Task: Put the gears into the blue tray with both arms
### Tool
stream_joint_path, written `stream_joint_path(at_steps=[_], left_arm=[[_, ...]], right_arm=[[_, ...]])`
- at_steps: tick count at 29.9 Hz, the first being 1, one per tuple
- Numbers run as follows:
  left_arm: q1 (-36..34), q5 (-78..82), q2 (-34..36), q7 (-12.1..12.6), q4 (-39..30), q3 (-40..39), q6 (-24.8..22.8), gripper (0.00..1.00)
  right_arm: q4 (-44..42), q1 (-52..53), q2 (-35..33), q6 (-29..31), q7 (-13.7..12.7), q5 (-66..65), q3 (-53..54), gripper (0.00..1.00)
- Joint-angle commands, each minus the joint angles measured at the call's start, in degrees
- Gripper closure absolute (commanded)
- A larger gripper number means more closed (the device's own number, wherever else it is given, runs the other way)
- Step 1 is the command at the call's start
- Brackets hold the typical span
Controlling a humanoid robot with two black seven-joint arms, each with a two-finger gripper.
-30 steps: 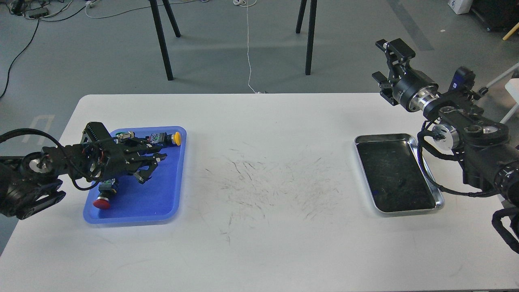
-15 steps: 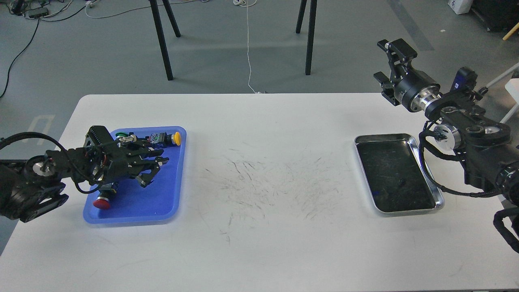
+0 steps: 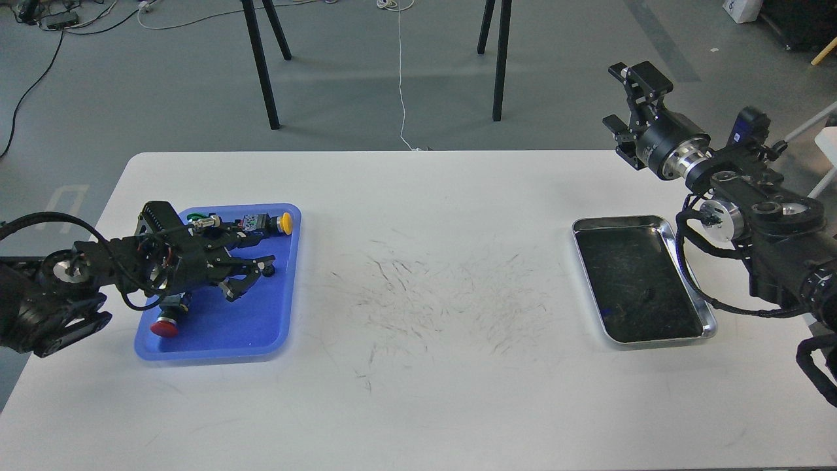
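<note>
Setting: grey workshop floor with black stand legs and cables along the top of the frame; below it a white scuffed table (image 3: 418, 392) fills most of the head view.
Blue tray: flat bright blue plastic tray with rounded corners (image 3: 261, 327), at the left of the frame, on the table.
Tray contents: red-capped push button (image 3: 163, 327) at its lower left, yellow-capped part (image 3: 284, 224) at its upper right corner.
Left gripper: black two-finger gripper (image 3: 252, 278) low over the blue tray's middle, fingers spread apart, holding nothing that I can see.
Gears: one small dark round piece (image 3: 269, 266) sits by the lower fingertip inside the blue tray, probably a gear; the second I cannot find.
Silver tray: shiny metal rectangular tray (image 3: 709, 327) at the right, dark inside, with one faint speck too small to name.
Right gripper: black gripper (image 3: 624, 98) raised at the upper right, beyond the table edge, fingers apart and empty.
Handling: gears look light, rigid and thin; I judge that pinching across the toothed rim would be best.
Hidden: left arm covers the tray's left part; both arms are cut off by the frame edges.
</note>
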Motion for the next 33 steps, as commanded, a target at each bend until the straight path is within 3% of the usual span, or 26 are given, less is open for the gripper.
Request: stream_joint_path(at_steps=[1,7,17,27,33], left_arm=[[-2.09,-1.12,0.25,0.0,-0.1,-0.82,0.0,0.48],[-4.37,-9.2,0.43,0.0,-0.27,-3.98,-0.18,0.37],[-7.36,-25.72,-0.45,0.0,-0.89,-13.37,-2.9,0.27],[-7.98,-40.49,-8.97,0.0,-0.89,-33.76,-19.58,0.11],[-7.81,-46.65,-13.98,0.0,-0.27,-45.71,-26.01,0.0]], right_arm=[[0.07,-0.48,0.09,0.01,0.0,0.0,0.0,0.02],[-0.01,-0.92,-0.08,0.1,0.0,-0.09,-0.09,0.02],[0.07,-1.01,-0.17,0.45,0.0,-0.09,-0.09,0.02],[1.04,-0.75,-0.87,3.35,0.0,-0.26,-4.03,0.02],[4.19,-0.13,-1.66,6.16,0.0,-0.79,-11.58,0.02]])
